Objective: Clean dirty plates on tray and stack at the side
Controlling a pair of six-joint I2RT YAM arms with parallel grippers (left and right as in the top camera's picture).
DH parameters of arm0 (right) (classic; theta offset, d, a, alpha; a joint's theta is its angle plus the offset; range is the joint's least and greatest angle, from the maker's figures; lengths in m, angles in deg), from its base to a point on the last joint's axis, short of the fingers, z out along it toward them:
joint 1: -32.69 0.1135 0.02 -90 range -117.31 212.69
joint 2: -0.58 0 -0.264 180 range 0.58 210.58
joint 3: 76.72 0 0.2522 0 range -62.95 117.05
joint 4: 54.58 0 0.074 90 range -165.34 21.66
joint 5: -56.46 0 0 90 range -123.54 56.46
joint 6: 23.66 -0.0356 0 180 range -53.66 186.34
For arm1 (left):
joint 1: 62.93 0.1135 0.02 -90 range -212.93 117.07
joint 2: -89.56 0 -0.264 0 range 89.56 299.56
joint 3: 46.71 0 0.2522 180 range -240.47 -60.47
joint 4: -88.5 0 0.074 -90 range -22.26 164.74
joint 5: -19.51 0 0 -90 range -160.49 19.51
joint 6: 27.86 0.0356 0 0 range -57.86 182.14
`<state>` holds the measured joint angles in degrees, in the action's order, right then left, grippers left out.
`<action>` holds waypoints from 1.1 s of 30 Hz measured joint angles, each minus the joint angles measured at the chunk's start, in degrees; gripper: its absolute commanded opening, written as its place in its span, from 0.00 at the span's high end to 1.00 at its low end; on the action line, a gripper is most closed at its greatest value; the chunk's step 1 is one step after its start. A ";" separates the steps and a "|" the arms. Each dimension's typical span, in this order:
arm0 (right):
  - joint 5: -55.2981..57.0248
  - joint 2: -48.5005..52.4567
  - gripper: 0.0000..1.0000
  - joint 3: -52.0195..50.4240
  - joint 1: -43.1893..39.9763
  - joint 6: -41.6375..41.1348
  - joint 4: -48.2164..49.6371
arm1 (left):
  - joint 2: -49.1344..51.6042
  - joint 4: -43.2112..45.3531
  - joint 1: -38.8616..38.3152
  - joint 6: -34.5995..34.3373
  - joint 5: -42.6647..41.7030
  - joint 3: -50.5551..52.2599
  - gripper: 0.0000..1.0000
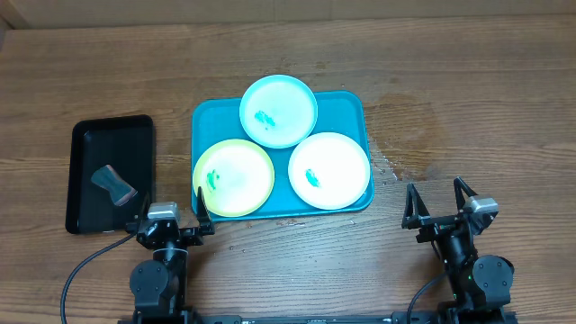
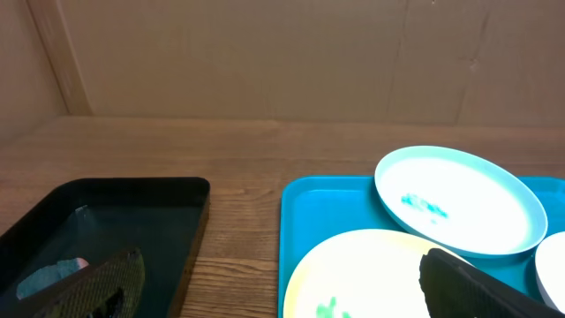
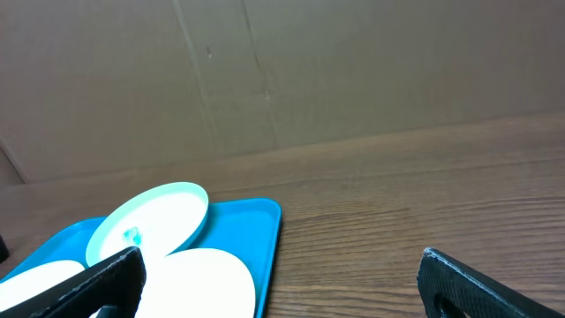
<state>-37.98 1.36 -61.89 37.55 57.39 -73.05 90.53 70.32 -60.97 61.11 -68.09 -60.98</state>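
Wooden tabletop [image 1: 468, 81], brown plank grain, carries two things directly: a large turquoise tray [image 1: 345, 110] near centre and, well apart to its left, a smaller black tray [image 1: 87, 155], with a darker blotch [image 1: 409, 115] on the wood just right of the turquoise tray.

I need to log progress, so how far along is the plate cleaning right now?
Done: nothing yet. The light blue plate, yellow-green plate and white plate all sit on the tray, each with a green smear, and none is stacked at the side. In hand: nothing; the left gripper and right gripper are both open and empty. Left: wiping all three and stacking them.
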 measured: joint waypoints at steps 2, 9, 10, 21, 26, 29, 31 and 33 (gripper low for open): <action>-0.02 0.00 0.00 0.00 0.00 -0.02 -0.02 | 0.00 0.00 0.00 0.00 0.00 0.00 0.00; -0.02 0.00 0.00 0.00 0.00 -0.02 0.02 | 0.00 0.00 0.00 0.00 0.00 0.00 0.00; 0.00 0.00 0.00 0.00 0.00 0.00 -0.04 | 0.00 0.00 0.00 0.00 0.00 0.00 0.00; 0.00 0.00 0.00 0.00 0.00 0.00 -0.02 | 0.00 0.00 0.00 0.00 0.00 0.00 0.00; 0.00 0.00 0.00 0.00 0.00 0.00 0.00 | 0.00 0.00 0.00 0.00 0.00 0.00 0.00; 0.02 0.00 0.00 0.00 0.00 -0.02 -0.02 | 0.00 0.02 0.00 0.00 0.00 0.00 0.00; -0.02 0.00 0.00 0.00 0.00 -0.02 0.00 | 0.00 0.46 0.00 -0.09 -0.52 0.00 0.00; 0.00 0.00 0.00 0.00 0.00 0.00 0.00 | 0.00 1.70 0.00 -1.22 -2.51 0.00 0.00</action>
<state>-37.98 1.36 -61.89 37.55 57.39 -73.05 90.53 72.02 -60.97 59.88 -70.61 -60.98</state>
